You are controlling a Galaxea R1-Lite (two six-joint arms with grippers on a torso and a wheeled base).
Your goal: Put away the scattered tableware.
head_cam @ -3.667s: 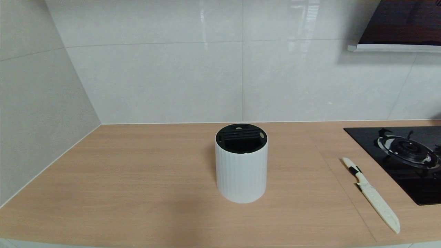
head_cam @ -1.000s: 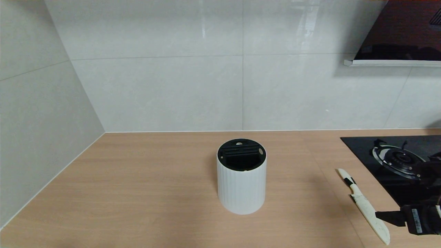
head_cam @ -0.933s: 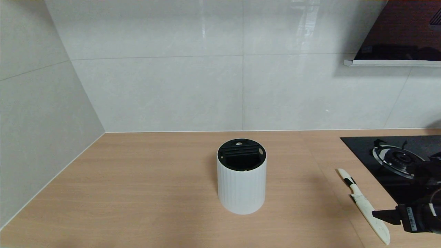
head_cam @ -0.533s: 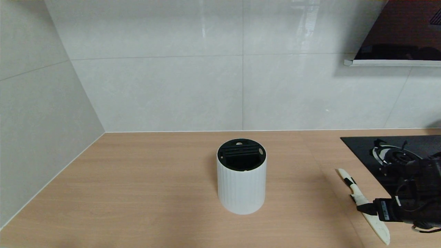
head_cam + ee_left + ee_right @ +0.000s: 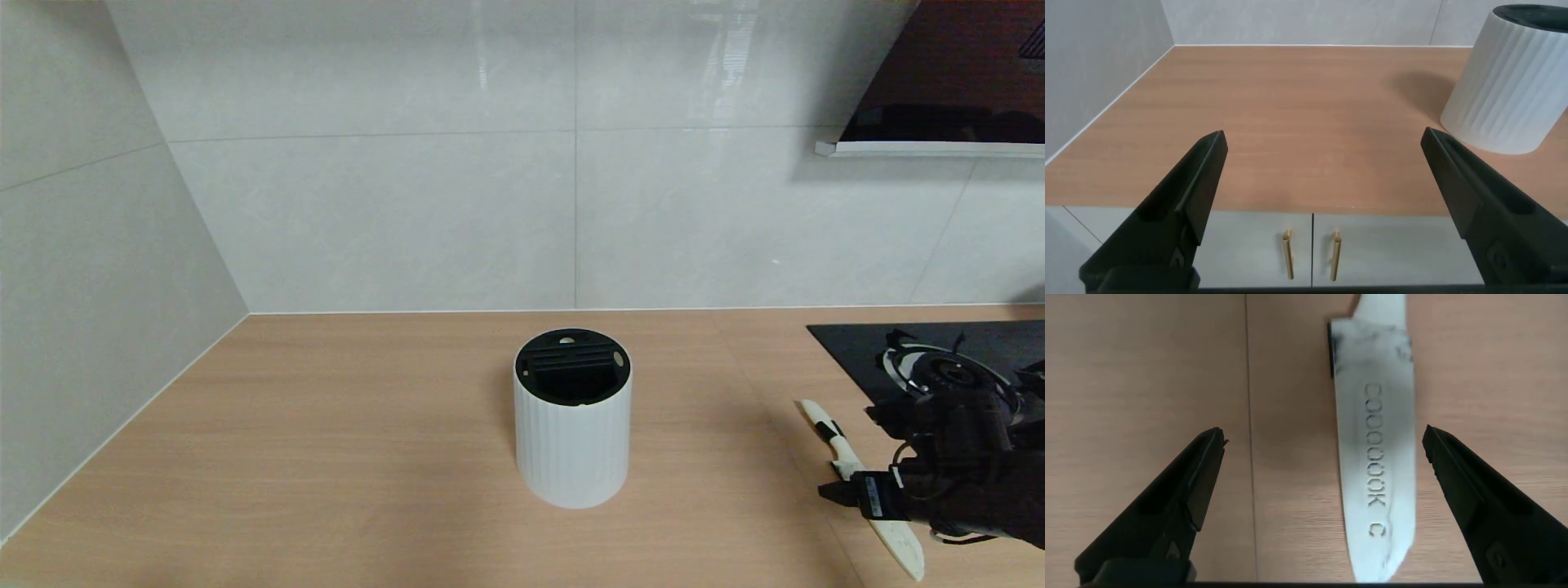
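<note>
Grab step: right gripper (image 5: 1323,437) hangs spread wide over the knife (image 5: 1376,457), 4 o'clock of the holder (image 5: 573,433). The left gripper (image 5: 1323,139) is spread too. Next, I'd guess, slide to the handle and pinch.

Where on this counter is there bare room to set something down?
Free: the counter stretch from the left wall to the white holder, and the strip behind the holder. Crowded: the right end, where the knife lies beside the stove under the right gripper.

A home kitchen — tiled walls (image 5: 408,204), wooden worktop (image 5: 326,425), gas hob (image 5: 939,367), extractor hood (image 5: 955,82), cupboard doors (image 5: 1310,249) below.
</note>
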